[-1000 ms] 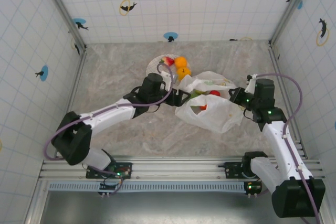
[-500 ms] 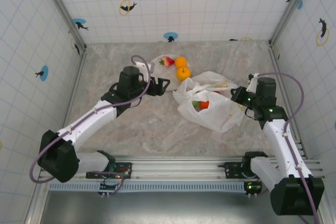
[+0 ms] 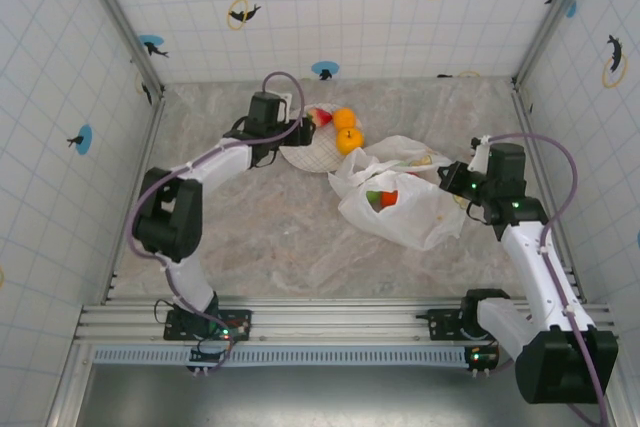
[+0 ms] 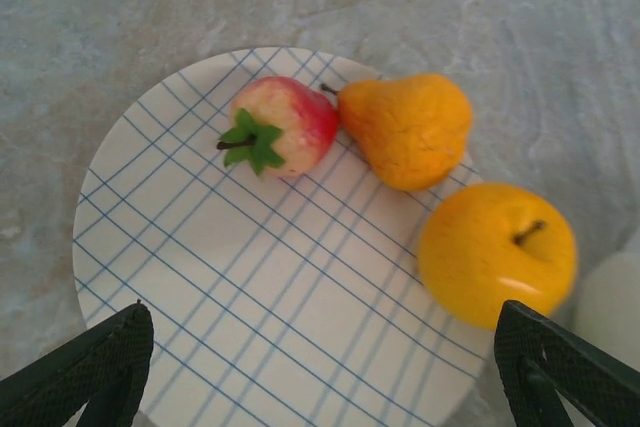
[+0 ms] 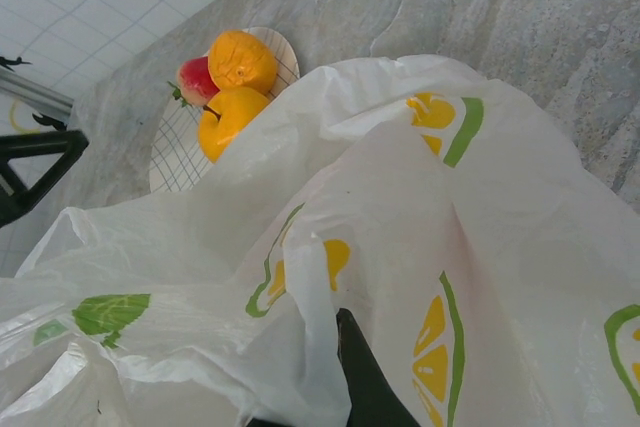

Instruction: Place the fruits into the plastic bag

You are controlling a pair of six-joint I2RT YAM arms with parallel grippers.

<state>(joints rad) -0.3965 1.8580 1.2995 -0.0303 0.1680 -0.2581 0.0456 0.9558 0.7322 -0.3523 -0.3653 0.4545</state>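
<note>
left gripper (image 4: 320, 352) has swung over the plate (image 4: 230, 277).

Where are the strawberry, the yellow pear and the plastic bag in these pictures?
strawberry (image 4: 285, 125), left wrist view, on its red-and-cream body.
yellow pear (image 4: 410, 132), left wrist view, on its wide belly.
plastic bag (image 3: 425, 219), top external view, on its crinkled white side.

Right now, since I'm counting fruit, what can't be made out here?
Plastic bag contents, top view: folds hide all but a red piece and a green piece.
Right fingers, right wrist view: bag film covers them, grip unclear.
Left fingers, left wrist view: cut by bottom edge.
</note>
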